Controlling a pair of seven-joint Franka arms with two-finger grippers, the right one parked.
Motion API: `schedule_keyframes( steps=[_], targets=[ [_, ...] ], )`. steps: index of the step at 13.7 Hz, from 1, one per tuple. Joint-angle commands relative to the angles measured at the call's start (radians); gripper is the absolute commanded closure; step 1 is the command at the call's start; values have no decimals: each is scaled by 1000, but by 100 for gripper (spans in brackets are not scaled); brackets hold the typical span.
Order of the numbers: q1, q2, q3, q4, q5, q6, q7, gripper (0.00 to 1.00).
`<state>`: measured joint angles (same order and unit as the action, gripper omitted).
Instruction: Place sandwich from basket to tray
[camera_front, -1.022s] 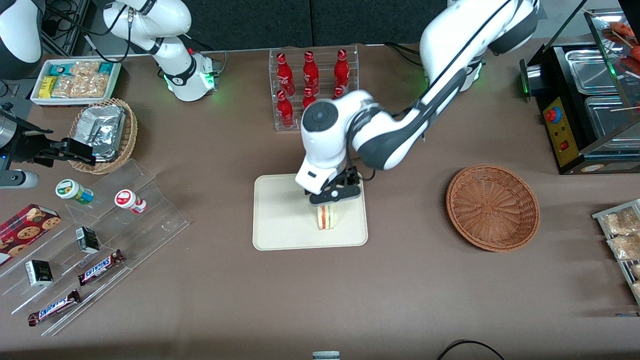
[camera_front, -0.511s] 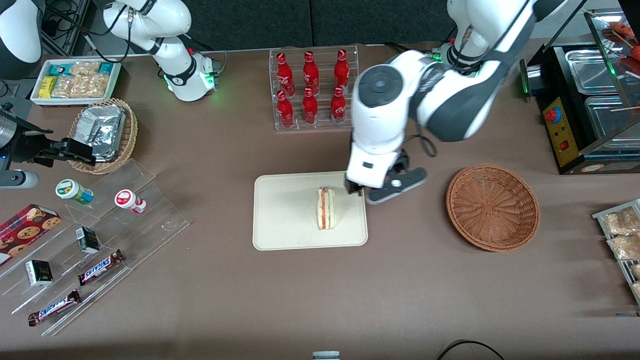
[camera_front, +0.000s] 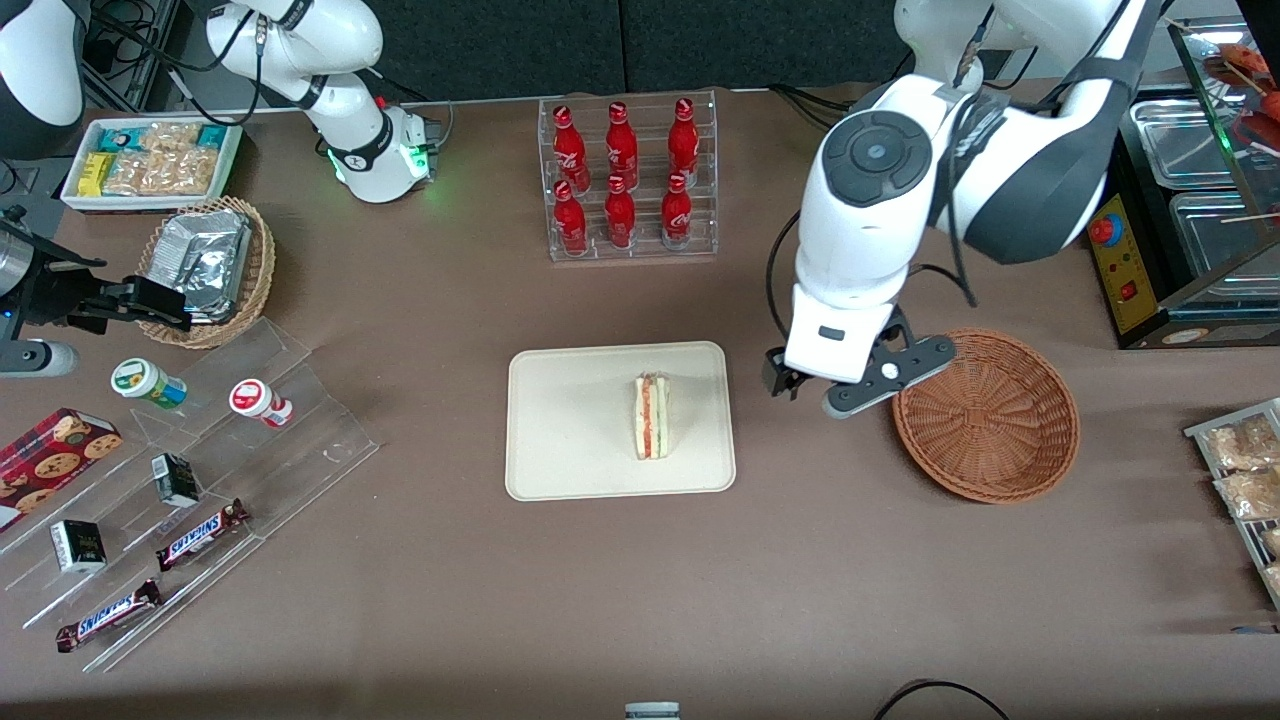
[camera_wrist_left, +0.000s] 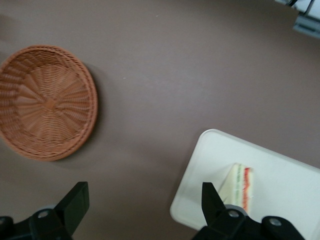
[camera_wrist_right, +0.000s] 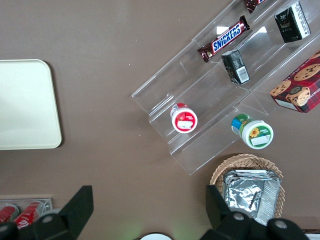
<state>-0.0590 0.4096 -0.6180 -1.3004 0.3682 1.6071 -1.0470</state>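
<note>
Your end effector (camera_front: 812, 392) hangs above the bare bench (camera_front: 800, 560), between the tray (camera_front: 570, 460) and the basket (camera_front: 985, 415), with its fingers (camera_wrist_left: 75, 202) spread wide and nothing between them. It touches neither the tray nor the basket, though its outer part overlaps the basket's rim as the front camera sees it.

The sandwich (camera_front: 652, 416) lies on the tray, in the half nearer the basket, standing on edge so you see its red-orange and pale filling as a stripe along the top. The wrist camera shows the same wedge (camera_wrist_left: 240, 187) on the cream tray (camera_wrist_left: 280, 170), well apart from the reddish-brown basket (camera_wrist_left: 45, 102), which holds nothing.

Farther from the front camera than the tray, a clear rack of red bottles (camera_front: 625, 175) stands on the bench.
</note>
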Motion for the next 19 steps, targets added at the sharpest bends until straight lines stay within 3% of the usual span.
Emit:
schedule_keyframes(
  steps=[1, 4, 11, 17, 19],
  targets=[
    [31, -90, 62, -16, -66, -50, 144, 1],
    [22, -170, 222, -19, -187, -73, 344, 1],
    [21, -294, 499, -45, -341, -220, 831, 1],
    [7, -459, 625, -258, -422, -188, 1116, 1],
    [-8, -498, 641, -307, -411, -174, 1118, 1]
  ],
)
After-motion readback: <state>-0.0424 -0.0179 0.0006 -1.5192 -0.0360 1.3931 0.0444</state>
